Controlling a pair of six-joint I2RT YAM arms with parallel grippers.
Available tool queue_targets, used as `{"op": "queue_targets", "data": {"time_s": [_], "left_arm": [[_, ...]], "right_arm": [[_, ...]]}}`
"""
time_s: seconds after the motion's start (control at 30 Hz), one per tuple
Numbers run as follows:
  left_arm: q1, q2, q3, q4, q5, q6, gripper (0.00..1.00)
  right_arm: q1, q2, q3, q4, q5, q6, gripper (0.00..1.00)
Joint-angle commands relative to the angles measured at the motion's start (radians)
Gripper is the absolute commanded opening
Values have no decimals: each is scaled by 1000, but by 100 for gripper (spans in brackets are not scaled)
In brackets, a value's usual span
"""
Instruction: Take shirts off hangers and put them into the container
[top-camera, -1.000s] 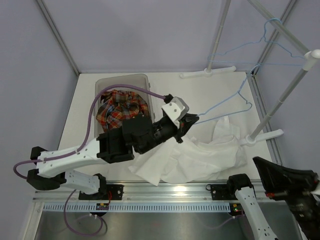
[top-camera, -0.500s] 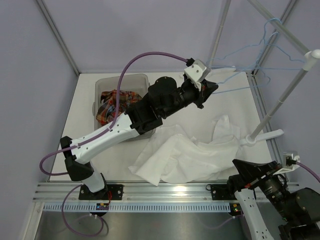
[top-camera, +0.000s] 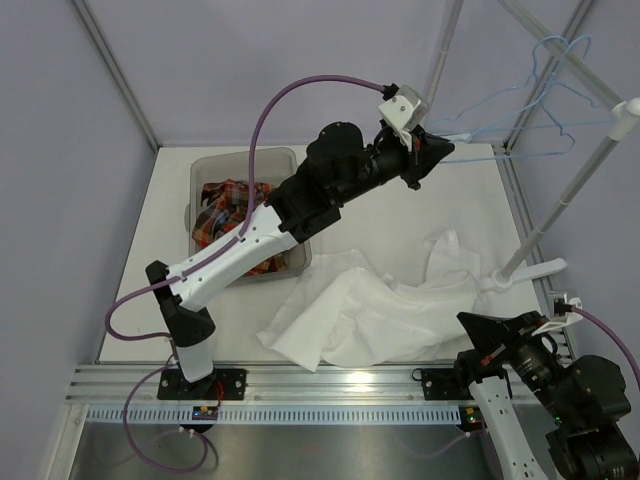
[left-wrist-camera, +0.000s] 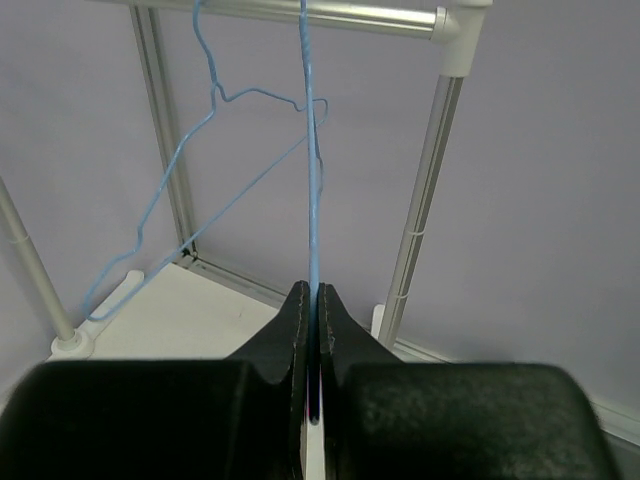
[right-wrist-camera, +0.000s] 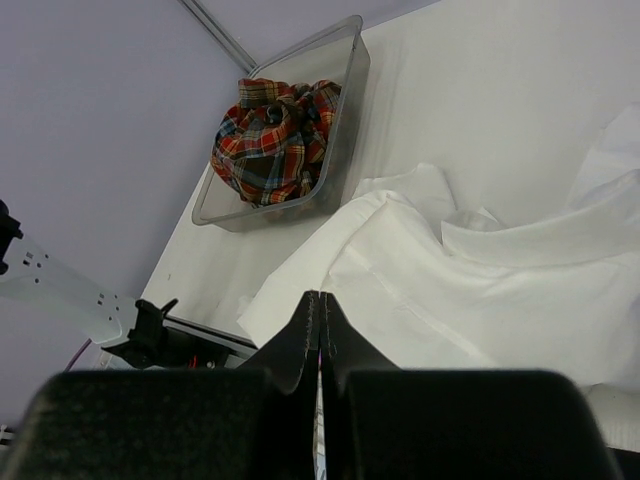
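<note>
My left gripper (top-camera: 432, 157) is raised high at the back right, shut on a light-blue wire hanger (top-camera: 490, 157). In the left wrist view the hanger's wire (left-wrist-camera: 312, 200) runs straight up from between the closed fingertips toward the rack bar. A second blue hanger (left-wrist-camera: 200, 190) hangs on the rack to its left. The white shirt (top-camera: 380, 310) lies crumpled on the table, off any hanger. The plaid shirt (top-camera: 225, 205) sits bunched in the grey container (top-camera: 240, 157). My right gripper (right-wrist-camera: 320, 297) is shut and empty, well up at the near right, above the white shirt's (right-wrist-camera: 480, 270) front edge.
White rack poles (top-camera: 570, 190) rise at the right, with feet (top-camera: 520, 275) on the table beside the white shirt and another foot (top-camera: 415, 145) at the back. Grey frame struts and lilac walls enclose the table. The container (right-wrist-camera: 345, 100) stands at the far left.
My left arm has swung up and back from high above the white shirt, carrying the bare hanger toward the rack bar. The right arm has come down and turned at the near right corner.
</note>
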Motion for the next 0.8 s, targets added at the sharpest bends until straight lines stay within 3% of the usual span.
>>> {"op": "queue_targets", "data": {"time_s": [0.0, 0.37, 0.57, 0.67, 0.7, 0.77], "left_arm": [[18, 17, 74, 75, 71, -33, 0], [24, 69, 86, 83, 101, -69, 0], [24, 17, -51, 95, 81, -76, 0], [24, -25, -125, 115, 52, -78, 2], [24, -32, -141, 109, 33, -79, 10], [24, -68, -199, 105, 19, -76, 25]], "right_arm": [[-5, 24, -8, 37, -23, -26, 0], [-5, 20, -14, 38, -9, -35, 0], [-5, 21, -19, 37, 8, -43, 0], [-5, 29, -28, 37, 13, -47, 17], [-5, 30, -31, 37, 13, -47, 31], [-5, 36, -42, 40, 10, -46, 38]]}}
